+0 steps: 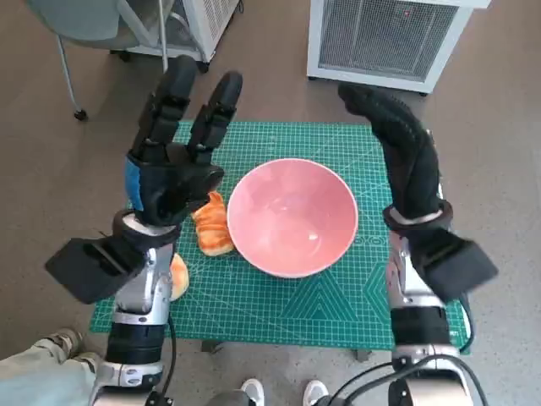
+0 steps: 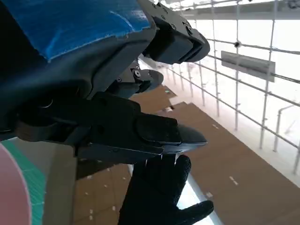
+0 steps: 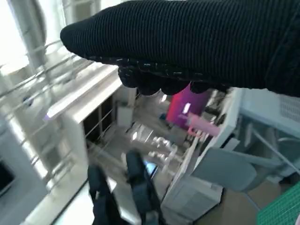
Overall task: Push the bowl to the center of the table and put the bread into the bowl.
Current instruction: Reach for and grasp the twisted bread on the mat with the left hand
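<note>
Sitting near the middle of the green cutting mat [image 1: 321, 309] on the desk is one round pink bowl [image 1: 292, 216], and it has nothing inside it. Just beside the bowl, on the side of the robot's left arm, lies one orange-brown piece of bread [image 1: 212, 227], so close that it looks like it touches the bowl's rim. The long way of the bread seems to run from the near edge of the mat toward the far edge, but part of it is hidden. One more small orange thing [image 1: 178, 277] peeks out from behind the left forearm, a bit farther from the bowl, and I cannot tell what it is. The black left hand with blue tape [image 1: 173, 173] is lifted up above the bread, with its fingers spread wide and pointing away from the robot, and it holds nothing. The right hand in the black knitted glove [image 1: 397, 139] is lifted up on the other side of the bowl, fingers straight and loose, and it holds nothing too. The left hand is much nearer to the bread, so I think it should go down and pick it up, then move it a short way over into the bowl.
</note>
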